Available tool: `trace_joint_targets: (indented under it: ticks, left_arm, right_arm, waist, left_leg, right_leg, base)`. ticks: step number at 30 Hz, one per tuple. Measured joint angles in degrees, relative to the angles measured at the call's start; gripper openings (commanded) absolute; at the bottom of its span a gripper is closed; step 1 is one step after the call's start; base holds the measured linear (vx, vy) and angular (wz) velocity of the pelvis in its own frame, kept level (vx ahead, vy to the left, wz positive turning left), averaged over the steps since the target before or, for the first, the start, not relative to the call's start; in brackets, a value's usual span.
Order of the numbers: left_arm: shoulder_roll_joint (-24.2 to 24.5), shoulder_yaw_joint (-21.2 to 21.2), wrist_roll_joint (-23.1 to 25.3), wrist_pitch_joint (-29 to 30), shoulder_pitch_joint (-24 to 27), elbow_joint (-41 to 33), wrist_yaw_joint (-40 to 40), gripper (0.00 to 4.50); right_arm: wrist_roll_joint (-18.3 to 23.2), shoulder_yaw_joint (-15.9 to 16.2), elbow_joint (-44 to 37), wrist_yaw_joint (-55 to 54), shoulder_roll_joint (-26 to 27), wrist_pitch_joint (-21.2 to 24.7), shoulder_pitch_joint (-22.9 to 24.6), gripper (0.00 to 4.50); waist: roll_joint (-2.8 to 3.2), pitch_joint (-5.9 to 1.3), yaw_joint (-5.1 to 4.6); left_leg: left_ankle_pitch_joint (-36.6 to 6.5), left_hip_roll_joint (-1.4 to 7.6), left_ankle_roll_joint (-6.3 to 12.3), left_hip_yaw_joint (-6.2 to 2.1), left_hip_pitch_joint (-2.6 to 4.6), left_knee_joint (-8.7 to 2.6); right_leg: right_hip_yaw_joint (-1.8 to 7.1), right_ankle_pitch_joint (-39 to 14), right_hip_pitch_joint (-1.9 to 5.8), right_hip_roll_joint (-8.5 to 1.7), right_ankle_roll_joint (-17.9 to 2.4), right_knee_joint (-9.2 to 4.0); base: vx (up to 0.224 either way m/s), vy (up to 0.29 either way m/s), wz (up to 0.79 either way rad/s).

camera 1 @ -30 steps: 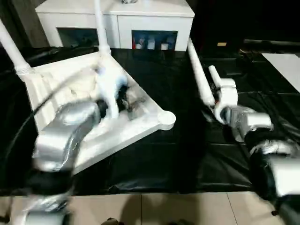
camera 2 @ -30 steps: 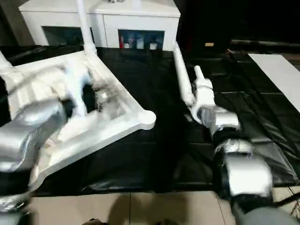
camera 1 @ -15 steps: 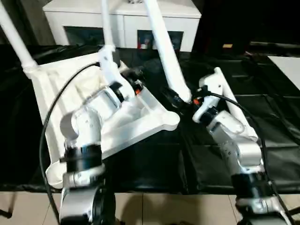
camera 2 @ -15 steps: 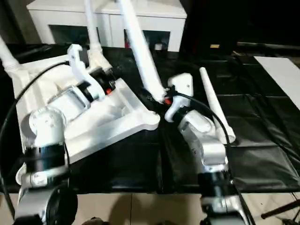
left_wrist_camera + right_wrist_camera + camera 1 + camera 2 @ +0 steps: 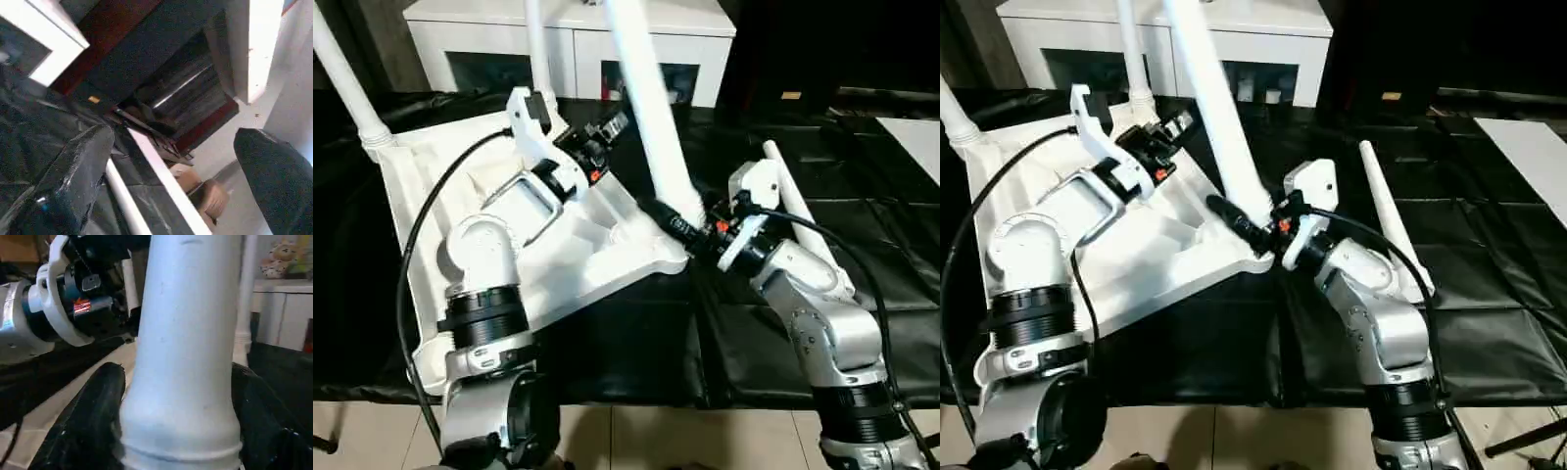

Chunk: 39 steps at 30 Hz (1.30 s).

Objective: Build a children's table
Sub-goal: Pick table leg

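The white tabletop lies underside up, tilted on the black mat. Two white legs stand in its far corners. My right gripper is shut on a third leg near its thick end, just above the near-right corner socket; the leg rises steeply and leans away from me. In the right wrist view, the leg sits between both black fingers. My left gripper hovers over the tabletop, close to that leg, open with nothing between its fingers. A fourth leg lies on the mat behind my right arm.
A white cabinet with glass doors stands behind the mat. A flat white board lies at the far right. The black mat ends at a tiled floor near me. A black cable loops along my left arm.
My right gripper has swung the leg up from the mat to stand over the near-right corner. My left gripper has lifted off the tabletop and opened wide. The camera has shifted too.
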Motion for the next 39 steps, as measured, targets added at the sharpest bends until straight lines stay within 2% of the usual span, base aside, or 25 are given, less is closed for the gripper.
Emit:
trace_joint_targets:
  ticks: [4,10,19,24,28,31,36,39]
  left_arm:
    - [-0.01,0.42,-1.5,0.1,0.01,0.14,0.1,4.5]
    - [0.05,1.23,-3.73,0.49,0.01,0.14,0.32,4.5]
    - [1.58,-0.66,-5.16,1.0,0.01,-0.19,-2.19,4.5]
    - [1.82,-2.79,-5.95,1.54,0.01,-1.58,-3.38,4.5]
    - [2.43,-3.4,-5.96,1.81,0.05,-1.58,-3.7,4.5]
    - [2.96,-2.72,-6.41,1.76,0.1,-0.83,-3.03,4.5]
    - [3.42,-1.0,-8.67,2.16,1.02,-0.46,-2.69,4.5]
    - [3.9,-0.43,-9.38,2.19,1.58,-0.47,-2.67,4.5]
  right_arm:
    - [1.38,-2.59,0.27,-1.48,0.02,1.37,-1.69,2.73]
    - [2.19,-3.07,0.26,-1.32,-0.35,3.1,-1.83,2.72]
    - [4.14,0.6,-2.16,4.9,-6.3,9.54,1.01,2.72]
    - [4.37,2.34,-2.94,6.64,-7.48,10.45,1.02,2.72]
    - [4.33,2.45,-2.92,6.45,-7.88,10.83,0.98,2.72]
    - [3.98,1.14,-1.15,3.73,-5.6,9.69,-0.46,2.72]
    - [4.38,-4.43,1.16,-0.28,-4.58,7.18,-4.71,2.72]
    - [4.62,-4.85,1.37,0.32,-5.51,7.34,-4.78,2.72]
  waist:
    - [-0.09,0.05,0.02]
    - [-0.18,0.11,0.0]
    - [-0.22,0.13,0.13]
    - [-0.22,0.13,0.07]
    - [-0.22,0.13,0.09]
    - [-0.22,0.13,-0.11]
    - [-0.24,0.13,0.12]
    - [-0.28,0.15,0.19]
  left_leg:
    - [0.01,-0.01,-0.01,0.0,0.0,0.0]
    - [0.0,0.0,-0.01,0.0,-0.01,-0.07]
    - [0.01,-0.01,-0.01,0.0,0.01,-0.07]
    - [0.01,0.0,-0.02,0.0,0.03,-0.07]
    - [0.0,0.0,-0.02,0.0,0.03,-0.07]
    - [0.02,0.0,-0.04,0.0,0.04,-0.07]
    - [0.02,-0.01,-0.05,0.0,0.03,-0.07]
    - [0.01,-0.01,-0.03,0.01,0.0,-0.08]
  right_leg:
    - [0.01,-0.01,0.0,0.0,0.01,0.0]
    - [-0.01,-0.03,-0.02,0.0,0.06,0.0]
    - [-0.01,-0.05,0.01,0.0,0.08,-0.01]
    - [0.0,-0.06,0.01,0.0,0.09,0.0]
    - [0.0,-0.06,0.02,0.0,0.1,0.01]
    - [0.0,-0.04,0.0,0.0,0.08,0.03]
    - [-0.01,-0.04,0.0,0.0,0.08,0.02]
    - [-0.01,-0.05,0.0,0.0,0.09,0.01]
  base:
    - [0.0,0.0,0.0]
    - [0.0,0.0,0.0]
    - [0.0,0.0,0.0]
    - [0.0,0.0,0.0]
    - [0.0,0.0,0.0]
    - [0.0,0.0,0.0]
    - [0.0,0.0,0.0]
    - [0.0,0.0,0.0]
